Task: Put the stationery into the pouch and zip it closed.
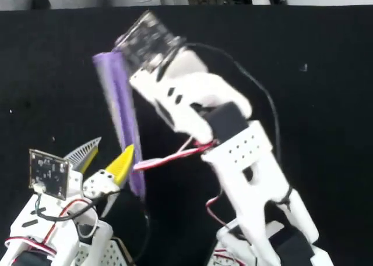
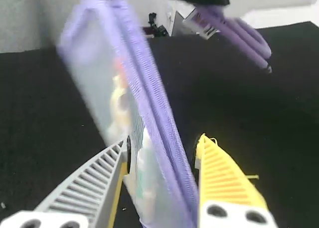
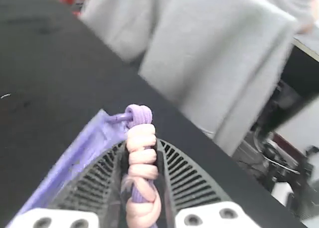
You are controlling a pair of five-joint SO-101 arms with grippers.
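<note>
Pouch (image 1: 119, 103): up off table (image 1: 303, 103), edge-on betw. the two arms; purple trim, see-through walls.
Stationery (image 2: 119, 96): shows thru the wall, so inside pouch; items too blurred to name.
Zip (image 2: 154, 118): purple toothed band along one long edge; can't tell if it's run shut.
Cord (image 3: 141, 158): braided pink/purple pull, tied at pouch's upper corner.
R gripper (image 3: 141, 143): fingers clamped on cord, at pouch's top end.
L gripper (image 2: 163, 139): grey + yellow fingers open by pouch's low end, not gripping it; they stand fairly wide.
Weight: prob. light, a few small items in thin plastic; one cord looks enough to carry it.
Stiffness: soft. Walls likely flex and the body twists if held at one end only; needs both ends taut for a slider to travel.
Surface: clear wall prob. slick; woven zip band and seams should give better bite.
Where to hold: cord for pulling the slider; for the anchor, low end near the seam, pinching across both faces, not on the zip teeth.
Fragility: low for pouch; contents could shift or bunch under a hard squeeze.
Risk: low end slipping from L fingers if R pulls hard along the zip.
</note>
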